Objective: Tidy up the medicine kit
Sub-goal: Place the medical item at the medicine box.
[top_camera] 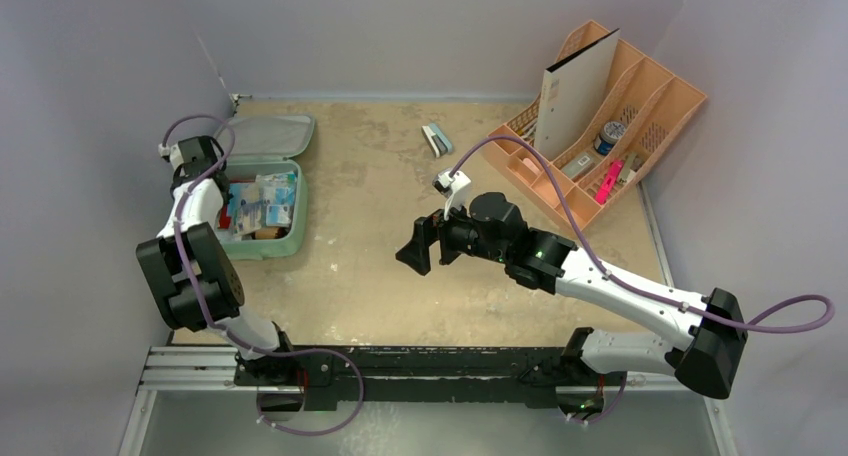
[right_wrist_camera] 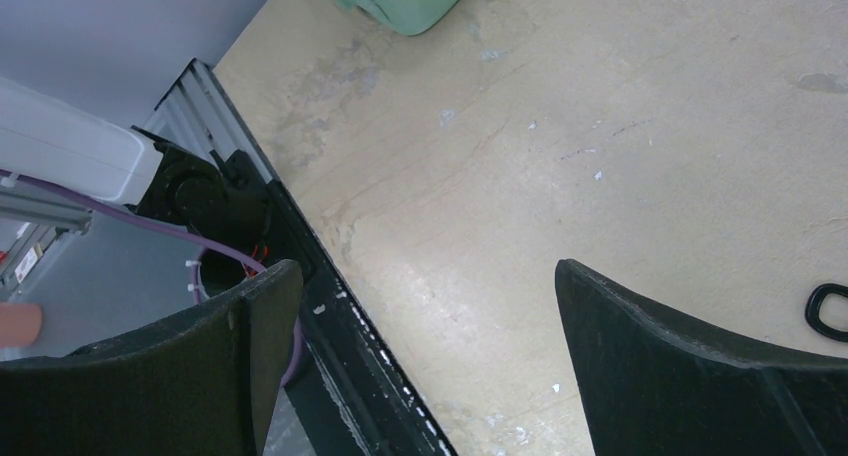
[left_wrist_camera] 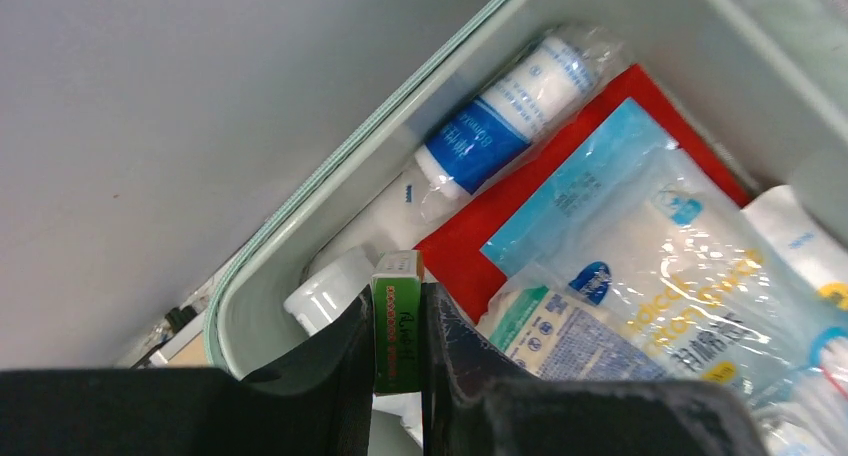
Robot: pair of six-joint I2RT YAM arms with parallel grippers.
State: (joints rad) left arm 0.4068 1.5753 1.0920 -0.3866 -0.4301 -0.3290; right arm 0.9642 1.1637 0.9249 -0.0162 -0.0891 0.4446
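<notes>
Left gripper (left_wrist_camera: 398, 348) clenched on a small green box (left_wrist_camera: 397, 316), upright over a corner of the open medicine kit (top_camera: 285, 248) at the table's left side. Judgement: lower into the gap beside the white bottle (left_wrist_camera: 328, 298), clear of the red pouch (left_wrist_camera: 465, 251); release once seated. Right gripper (top_camera: 428, 244) spread wide, empty, mid-table

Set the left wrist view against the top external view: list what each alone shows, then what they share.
Left wrist only: the left gripper shut on a small green cardboard box, and a blue-labelled white roll in clear wrap. Top external only: the right gripper, open above the table, and the peach-orange slotted organizer. Both: the open mint-green clamshell case with packets inside.
</notes>
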